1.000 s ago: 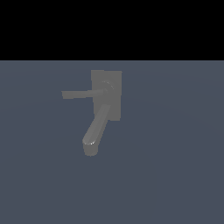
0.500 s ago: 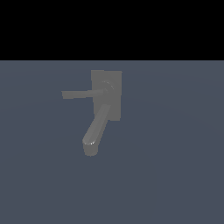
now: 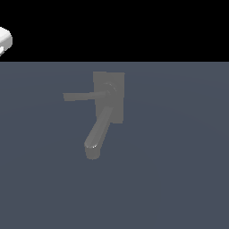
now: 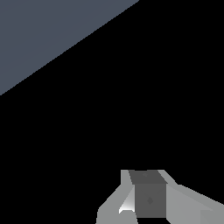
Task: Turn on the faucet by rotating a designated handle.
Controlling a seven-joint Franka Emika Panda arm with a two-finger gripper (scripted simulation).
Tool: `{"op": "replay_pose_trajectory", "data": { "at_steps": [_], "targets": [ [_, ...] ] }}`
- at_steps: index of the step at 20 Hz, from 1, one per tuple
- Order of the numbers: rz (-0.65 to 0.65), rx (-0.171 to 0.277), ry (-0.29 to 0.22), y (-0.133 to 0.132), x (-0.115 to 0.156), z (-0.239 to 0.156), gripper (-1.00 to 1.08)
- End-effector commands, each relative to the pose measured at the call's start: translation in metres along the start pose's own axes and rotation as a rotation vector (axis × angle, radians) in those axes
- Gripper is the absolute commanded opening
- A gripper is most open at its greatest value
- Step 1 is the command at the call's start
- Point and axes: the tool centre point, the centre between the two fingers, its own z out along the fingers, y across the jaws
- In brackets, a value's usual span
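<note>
The faucet (image 3: 108, 96) lies on a flat grey-blue surface (image 3: 179, 179), its rectangular back plate carrying a thick angled spout (image 3: 97, 134) and the handle (image 3: 80, 96), a thin bar that runs from its round hub toward the exterior view's left. A white part of the arm (image 3: 4, 41) shows only at the upper edge of the exterior view's left, well apart from the fixture; the lever therefore lies far from the jaws and is untouched. This placement suggests the approach stage: the arm probably has yet to cross to the bar's free end, where a push would turn the hub most easily.

The wrist view shows what the exterior view cannot: the gripper (image 4: 148, 199) seen close, its pale fingers flanking a dark central block (nothing lies between them). Whether the jaws are spread or pressed together cannot be told, since the fingertips fall outside the picture. The wrist view shows only a wedge of the surface and no faucet; the exterior view alone locates the handle.
</note>
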Motion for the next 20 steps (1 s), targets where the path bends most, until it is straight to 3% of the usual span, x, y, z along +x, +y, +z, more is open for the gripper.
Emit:
{"op": "replay_pose_trajectory", "data": {
  "at_steps": [1, 5, 10, 14, 20],
  "targets": [
    [-0.089, 0.023, 0.078, -0.038, 0.031, -0.01, -1.0],
    [-0.22, 0.072, 0.191, -0.101, 0.07, -0.029, -1.0],
    [-0.344, 0.134, 0.295, -0.167, 0.098, -0.051, -1.0],
    [-0.413, 0.174, 0.352, -0.206, 0.109, -0.066, -1.0],
    [-0.475, 0.216, 0.406, -0.243, 0.118, -0.082, -1.0]
  ]
}}
